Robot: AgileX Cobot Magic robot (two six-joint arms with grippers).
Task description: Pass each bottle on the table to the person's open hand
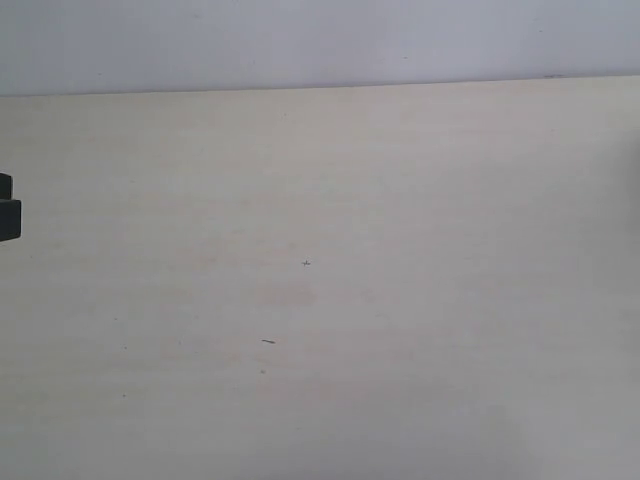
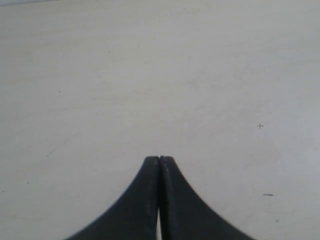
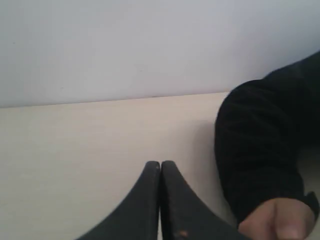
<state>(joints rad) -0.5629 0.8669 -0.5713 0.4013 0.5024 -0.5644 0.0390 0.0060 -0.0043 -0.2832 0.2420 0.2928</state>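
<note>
Across most of the exterior view we find the wide pale beige table (image 1: 400, 200) with faint wood grain. No bottle stands on any part of it that the three views show. A tiny dark cross-shaped speck (image 1: 306, 263) sits near the middle, with a short dark dash (image 1: 268, 341) at about seven o'clock from it. A black blocky part (image 1: 8, 212) pokes in at the nine o'clock edge; we cannot tell what it belongs to.

The black left gripper (image 2: 159, 159) has its two ribbed fingers pressed together over bare tabletop, with nothing between them. The black right gripper (image 3: 160, 163) is pinched together the same way and is also empty. Just beside it we see a person's bare hand (image 3: 277, 227) coming out of a black knitted sleeve (image 3: 260, 150). So little of the hand shows that we cannot tell whether it is open.

With no bottle in view, we judge handling from the task alone. A drink bottle is likely smooth and round, so it may slip or roll under a light pinch. We cannot say whether it would be full and heavy or empty and easily crushed. We would spread the fingers wide first and take it upright across the middle of its body. A moderate squeeze should do, leaving the cap end free for the hand.
</note>
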